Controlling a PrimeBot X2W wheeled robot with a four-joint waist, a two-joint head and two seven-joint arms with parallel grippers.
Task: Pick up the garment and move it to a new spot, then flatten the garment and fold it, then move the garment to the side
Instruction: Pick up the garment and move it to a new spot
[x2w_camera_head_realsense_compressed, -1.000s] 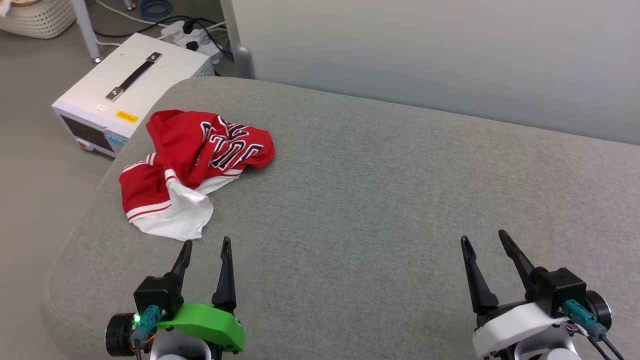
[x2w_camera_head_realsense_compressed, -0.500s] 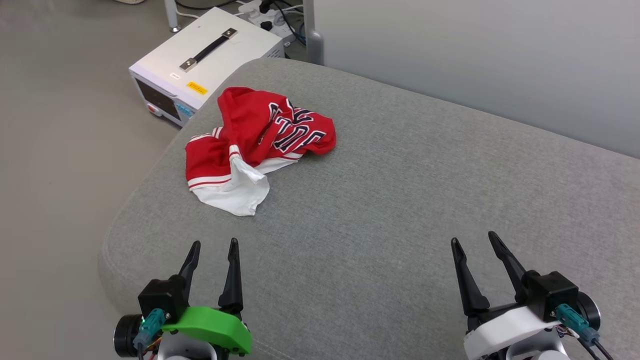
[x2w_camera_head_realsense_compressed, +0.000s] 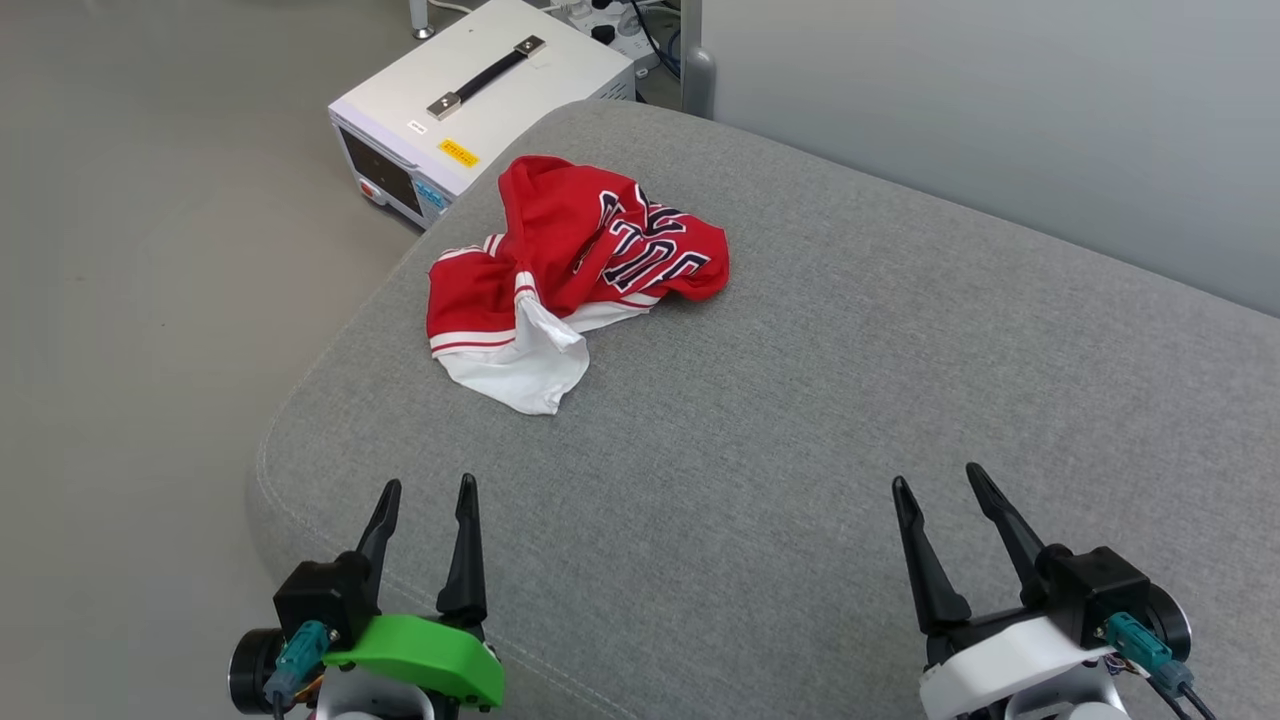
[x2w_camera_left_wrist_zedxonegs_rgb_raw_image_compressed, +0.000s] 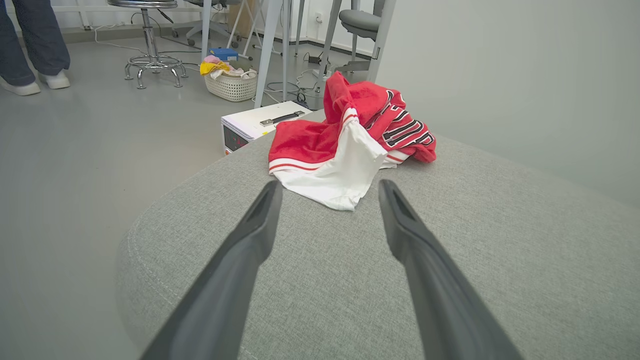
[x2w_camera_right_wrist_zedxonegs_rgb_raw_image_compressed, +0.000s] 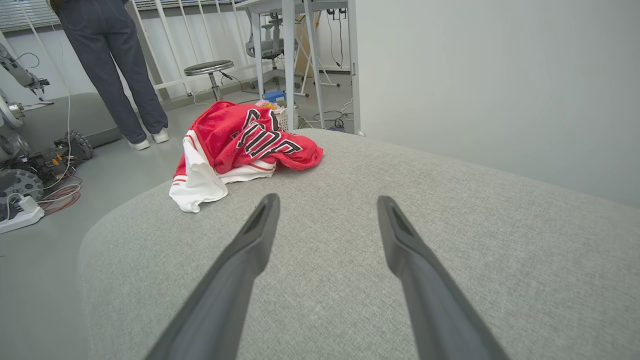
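Grey woven upholstery covers the broad rounded cushion (x2w_camera_head_realsense_compressed: 850, 400) that the head view looks down on. The garment (x2w_camera_head_realsense_compressed: 570, 270), red with a white sleeve and black lettering, lies crumpled near the cushion's far left corner, close to the edge, and a white box (x2w_camera_head_realsense_compressed: 480, 90) with a dark handle sits on the floor (x2w_camera_head_realsense_compressed: 150, 250) just beyond it. The left gripper (x2w_camera_head_realsense_compressed: 429, 483) hangs at the lower left and the right gripper (x2w_camera_head_realsense_compressed: 936, 475) at the lower right, both with fingers spread and holding nothing, well apart from the garment. In the left wrist view the two dark fingers (x2w_camera_left_wrist_zedxonegs_rgb_raw_image_compressed: 235, 270) stand wide apart above the cushion, and the garment's white sleeve lies straight ahead between their tips, untouched; behind it are a wicker basket (x2w_camera_left_wrist_zedxonegs_rgb_raw_image_compressed: 231, 86), a stool (x2w_camera_left_wrist_zedxonegs_rgb_raw_image_compressed: 150, 30) and the legs of a person (x2w_camera_left_wrist_zedxonegs_rgb_raw_image_compressed: 30, 45). In the right wrist view that gripper's fingers are likewise parted over bare cushion, the garment lies ahead and to the left, and the person in dark trousers stands on the floor beyond.
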